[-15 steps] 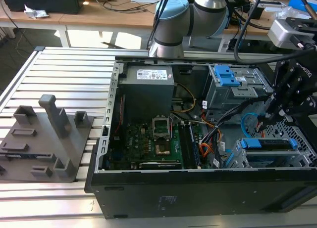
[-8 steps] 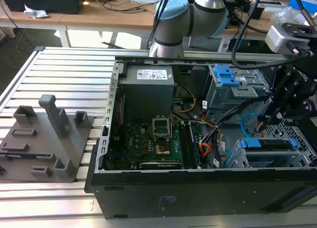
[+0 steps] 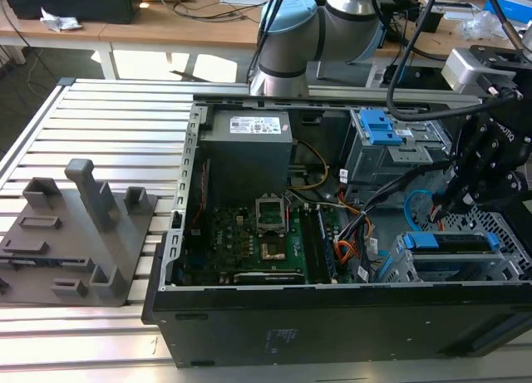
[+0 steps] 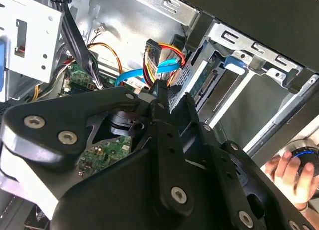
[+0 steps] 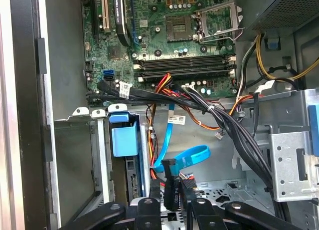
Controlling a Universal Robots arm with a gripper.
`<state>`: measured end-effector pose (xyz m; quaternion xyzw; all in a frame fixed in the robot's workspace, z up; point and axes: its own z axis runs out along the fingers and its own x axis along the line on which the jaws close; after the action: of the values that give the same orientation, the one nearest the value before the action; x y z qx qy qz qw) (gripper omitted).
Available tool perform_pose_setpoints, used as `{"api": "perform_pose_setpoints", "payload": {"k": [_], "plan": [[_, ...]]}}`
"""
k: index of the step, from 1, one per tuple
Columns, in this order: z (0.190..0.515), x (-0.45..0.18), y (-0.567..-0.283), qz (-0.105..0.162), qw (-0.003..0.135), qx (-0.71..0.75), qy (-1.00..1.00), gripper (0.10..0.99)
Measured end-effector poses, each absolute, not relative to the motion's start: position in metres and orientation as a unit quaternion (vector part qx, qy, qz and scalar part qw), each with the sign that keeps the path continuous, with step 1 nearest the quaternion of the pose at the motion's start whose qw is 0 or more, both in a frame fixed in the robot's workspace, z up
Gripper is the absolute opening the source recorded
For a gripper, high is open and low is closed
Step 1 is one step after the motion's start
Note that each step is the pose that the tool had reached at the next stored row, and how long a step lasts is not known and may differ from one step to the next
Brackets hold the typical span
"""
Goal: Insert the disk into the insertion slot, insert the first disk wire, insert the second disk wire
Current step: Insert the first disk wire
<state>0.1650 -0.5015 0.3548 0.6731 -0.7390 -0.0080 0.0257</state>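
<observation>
The disk [image 3: 453, 243] lies in the insertion slot [image 3: 509, 238], a light grey cage at the exterior view's right; its blue carrier [image 5: 124, 140] shows in the first wrist view. My gripper [image 5: 170, 194] hangs just behind the disk's end, part open around the small dark plug [image 5: 169, 182] of the first disk wire [image 5: 185, 157]; the second, the flat blue cable, loops up behind it. In the second wrist view my gripper [image 4: 160, 92] is close to the disk's connector edge [image 4: 202, 83]. The first disk wire [image 4: 158, 55], an orange-yellow-black bundle, runs to the plug between my fingers.
A darker drive cage [image 3: 391, 142] with blue latches stands behind the slot. A black cable bundle [image 5: 219, 117] crosses above the gripper. The motherboard [image 3: 258, 238] and power supply [image 3: 249, 142] occupy the case. A hand [image 4: 294, 175] rests outside the case. A grey fixture [image 3: 83, 233] stands at the exterior view's left.
</observation>
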Motion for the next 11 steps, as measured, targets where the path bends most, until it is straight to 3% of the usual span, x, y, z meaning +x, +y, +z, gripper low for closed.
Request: {"api": "perform_pose_setpoints", "payload": {"k": [2,4,11], "plan": [[0.3548,0.165,-0.5014,-0.008,0.026,0.673,-0.739,0.286],[0.3548,0.165,-0.5014,-0.008,0.026,0.673,-0.739,0.176],[0.3548,0.165,-0.5014,-0.008,0.026,0.673,-0.739,0.176]]}}
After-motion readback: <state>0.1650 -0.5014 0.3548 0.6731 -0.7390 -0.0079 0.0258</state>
